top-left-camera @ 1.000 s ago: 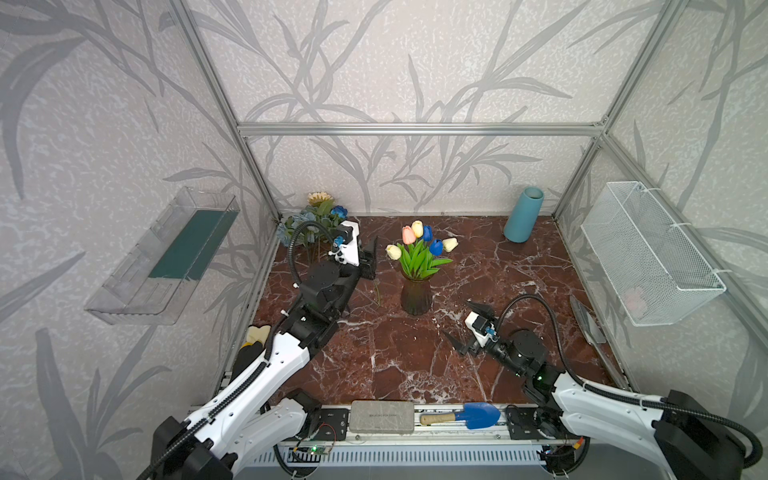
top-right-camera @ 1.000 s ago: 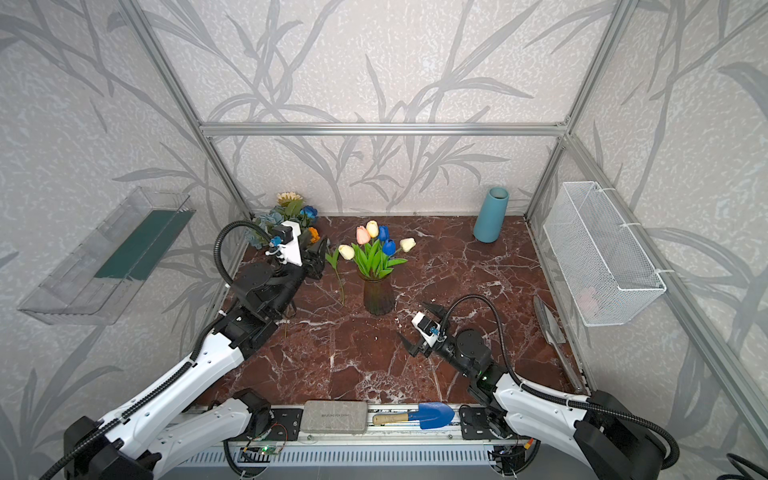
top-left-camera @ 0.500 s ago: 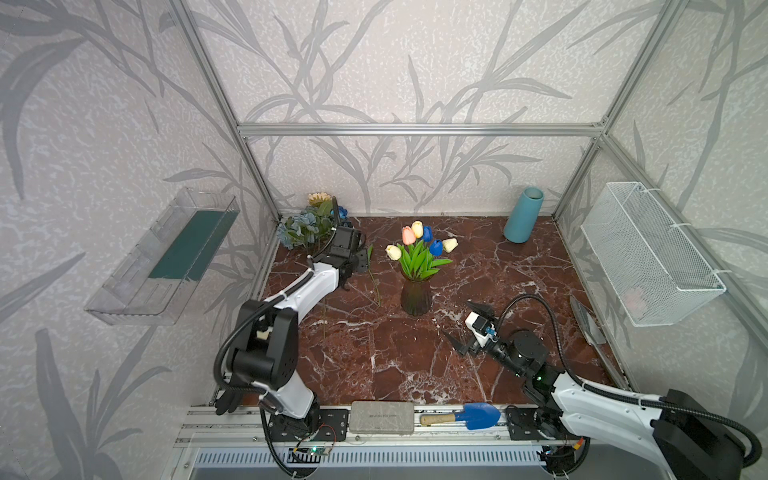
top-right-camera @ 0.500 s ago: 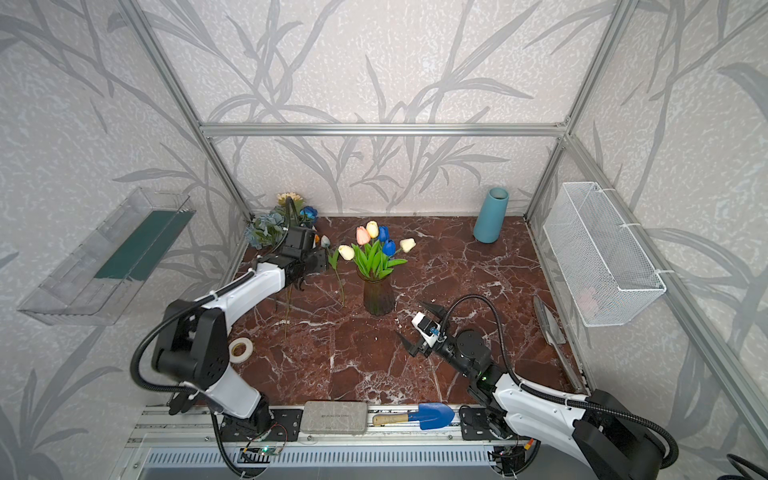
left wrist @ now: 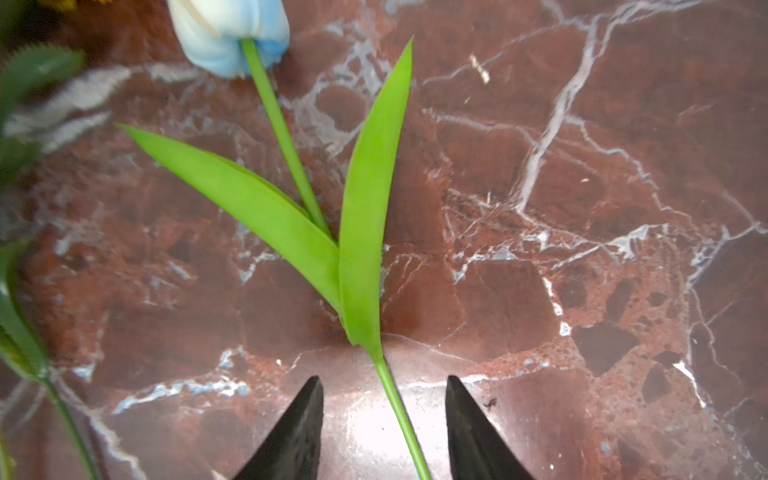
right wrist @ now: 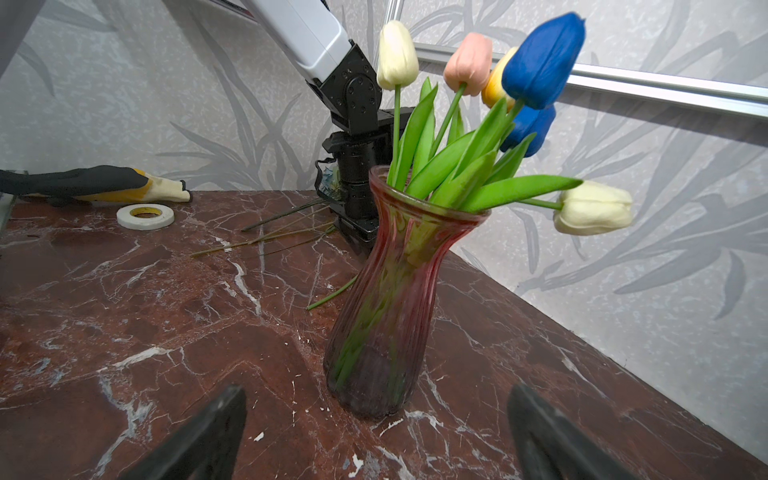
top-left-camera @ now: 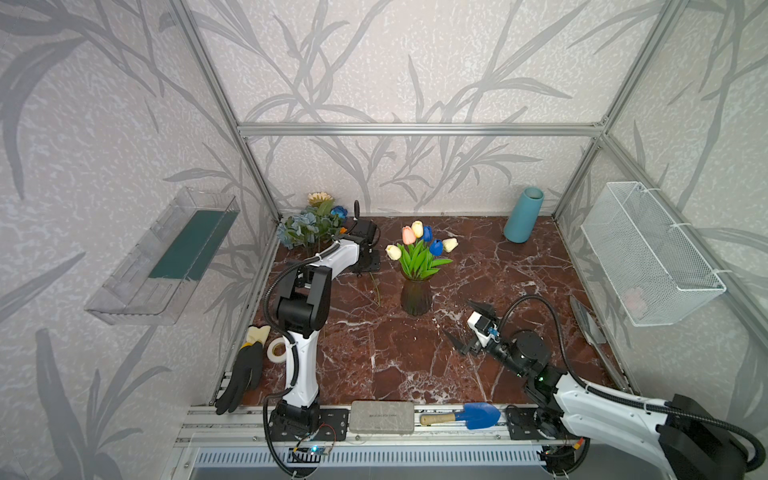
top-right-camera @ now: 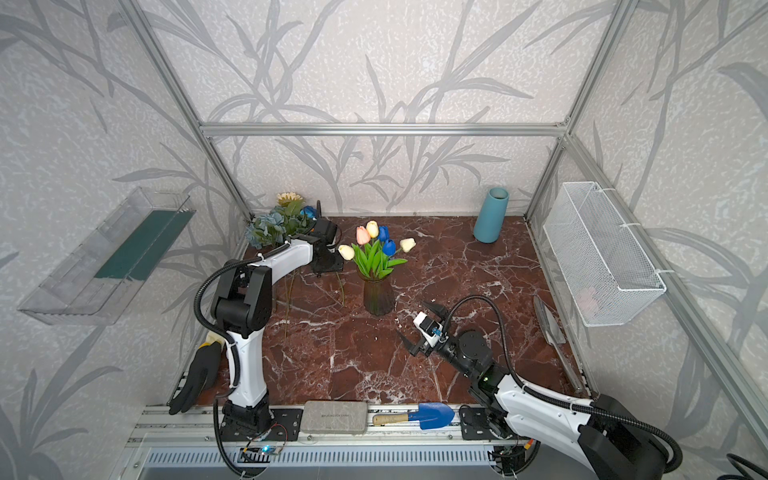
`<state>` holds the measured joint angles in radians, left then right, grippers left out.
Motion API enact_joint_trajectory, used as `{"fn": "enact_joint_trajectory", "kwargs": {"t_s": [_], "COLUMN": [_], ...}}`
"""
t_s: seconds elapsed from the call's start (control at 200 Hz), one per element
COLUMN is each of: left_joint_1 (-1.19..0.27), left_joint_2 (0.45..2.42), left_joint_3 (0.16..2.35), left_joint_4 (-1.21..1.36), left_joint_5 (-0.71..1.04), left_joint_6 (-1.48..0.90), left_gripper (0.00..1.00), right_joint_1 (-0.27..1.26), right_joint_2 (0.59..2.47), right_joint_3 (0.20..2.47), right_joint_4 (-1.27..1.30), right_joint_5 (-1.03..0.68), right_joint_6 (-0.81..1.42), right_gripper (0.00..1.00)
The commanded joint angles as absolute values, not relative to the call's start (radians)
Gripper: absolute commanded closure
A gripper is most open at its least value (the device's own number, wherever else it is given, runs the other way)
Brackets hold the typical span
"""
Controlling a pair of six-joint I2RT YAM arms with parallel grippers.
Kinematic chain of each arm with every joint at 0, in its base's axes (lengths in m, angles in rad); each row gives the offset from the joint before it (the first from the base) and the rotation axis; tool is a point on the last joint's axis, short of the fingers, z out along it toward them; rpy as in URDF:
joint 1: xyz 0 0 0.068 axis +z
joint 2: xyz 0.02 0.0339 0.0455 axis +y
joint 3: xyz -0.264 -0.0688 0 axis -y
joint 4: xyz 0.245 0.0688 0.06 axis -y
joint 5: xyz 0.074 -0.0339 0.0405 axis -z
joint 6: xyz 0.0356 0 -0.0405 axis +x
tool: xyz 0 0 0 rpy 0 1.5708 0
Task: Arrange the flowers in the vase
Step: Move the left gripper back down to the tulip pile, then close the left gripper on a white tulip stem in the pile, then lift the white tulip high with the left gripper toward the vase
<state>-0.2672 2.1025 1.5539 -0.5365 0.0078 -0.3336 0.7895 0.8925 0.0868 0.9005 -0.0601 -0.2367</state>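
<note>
Left arm (top-left-camera: 307, 299) has repositioned; its gripper (left wrist: 384, 378) straddles the pale-blue tulip (left wrist: 361, 249) stem.

A dark red ribbed glass vase (right wrist: 386, 316) stood upright mid-way across the marble table (top-left-camera: 498, 270). It held six tulips (top-left-camera: 422, 245): two cream, two deep blue, one pink and one yellow, with green leaves fanning out. A pale blue tulip (left wrist: 363, 216) with two long leaves lay flat at the far left. In the far left corner sat dusty-blue roses (top-left-camera: 297, 222), a deep-blue rose (top-left-camera: 338, 212) and a cream daisy (top-left-camera: 320, 198).
</note>
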Motion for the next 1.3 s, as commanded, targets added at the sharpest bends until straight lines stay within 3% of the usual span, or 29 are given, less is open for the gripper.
{"fn": "enact_joint_trajectory", "kwargs": {"t_s": [0.0,0.225,0.325,0.675,0.985,1.295], "left_joint_1": [-0.275,-0.276,-0.279,-0.284,-0.284,-0.293], "left_joint_2": [2.129,2.168,2.192,2.159,1.966,1.503], "left_joint_3": [1.572,1.582,1.605,1.590,1.427,1.049], "left_joint_4": [-0.608,-0.609,-0.620,-0.582,-0.387,0.074], "left_joint_5": [0.010,0.024,0.042,0.053,0.038,-0.099], "left_joint_6": [-0.370,-0.371,-0.368,-0.349,-0.344,-0.336], "left_gripper": [0.52,0.57,0.72,0.99,1.00,1.00], "right_joint_1": [0.795,0.794,0.795,0.794,0.794,0.794], "right_joint_2": [0.876,0.880,0.877,0.871,0.865,0.880], "right_joint_3": [0.100,0.097,0.097,0.097,0.098,0.100], "right_joint_4": [0.912,0.921,0.911,0.910,0.899,0.916], "right_joint_5": [-0.058,-0.062,-0.047,-0.051,-0.036,-0.045], "right_joint_6": [-0.240,-0.239,-0.241,-0.242,-0.242,-0.242], "right_gripper": [0.02,0.02,0.02,0.02,0.02,0.02]}}
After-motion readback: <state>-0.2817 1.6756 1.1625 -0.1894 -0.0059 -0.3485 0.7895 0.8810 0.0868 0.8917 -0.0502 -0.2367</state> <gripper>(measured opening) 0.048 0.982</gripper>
